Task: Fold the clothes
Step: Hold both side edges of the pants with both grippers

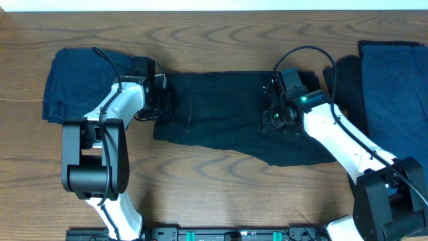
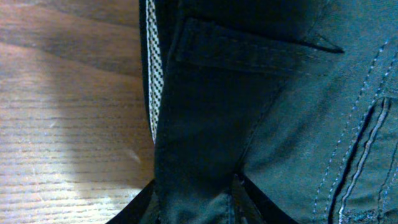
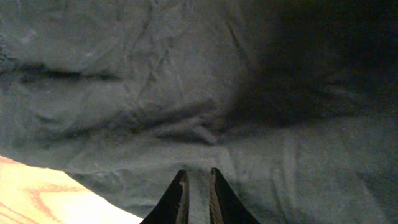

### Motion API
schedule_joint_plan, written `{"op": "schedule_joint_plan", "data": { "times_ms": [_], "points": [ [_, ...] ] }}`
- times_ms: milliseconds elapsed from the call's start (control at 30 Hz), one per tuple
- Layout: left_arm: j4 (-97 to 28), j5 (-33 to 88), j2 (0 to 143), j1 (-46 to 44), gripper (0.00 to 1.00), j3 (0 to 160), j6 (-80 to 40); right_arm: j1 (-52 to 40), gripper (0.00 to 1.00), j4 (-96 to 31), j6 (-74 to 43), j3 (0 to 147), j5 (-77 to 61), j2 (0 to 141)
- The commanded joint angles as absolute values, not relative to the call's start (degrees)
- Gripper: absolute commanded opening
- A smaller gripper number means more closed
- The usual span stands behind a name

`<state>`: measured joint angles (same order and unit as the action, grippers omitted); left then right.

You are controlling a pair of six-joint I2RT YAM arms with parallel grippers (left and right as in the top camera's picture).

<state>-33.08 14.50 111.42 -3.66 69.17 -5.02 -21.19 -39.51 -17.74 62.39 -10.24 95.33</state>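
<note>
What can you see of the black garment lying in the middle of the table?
The black garment lies spread nearly flat across the middle of the wooden table. It is a soft, thin-looking fabric with stitched seams, a pocket-like flap and a pale checked lining at its left edge. The left end effector is closing on that edge; the right end effector is empty above the cloth near its right end.

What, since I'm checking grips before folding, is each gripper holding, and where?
Neither holds the black fabric garment yet: left gripper closing at its left edge, right gripper empty above the cloth near its right end.
</note>
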Motion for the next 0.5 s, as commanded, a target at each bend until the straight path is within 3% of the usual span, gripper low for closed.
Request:
{"op": "schedule_joint_plan", "data": {
  "times_ms": [0,100,467],
  "points": [
    [-34.3,13.9,113.7,-4.6,0.23,68.4,-5.2,-21.7,0.11,-39.2,-17.1,62.1,-9.6,95.7],
    [-34.1,13.9,113.7,-5.8,0.07,68.4,-5.2,-21.7,0.12,-39.2,-17.1,62.1,-9.6,95.7],
    [-36.7,7.9,111.5,-7.4,0.06,70.1,-7.8,-21.7,0.11,-35.5,-17.1,62.2,-9.7,95.7]
  ]
}}
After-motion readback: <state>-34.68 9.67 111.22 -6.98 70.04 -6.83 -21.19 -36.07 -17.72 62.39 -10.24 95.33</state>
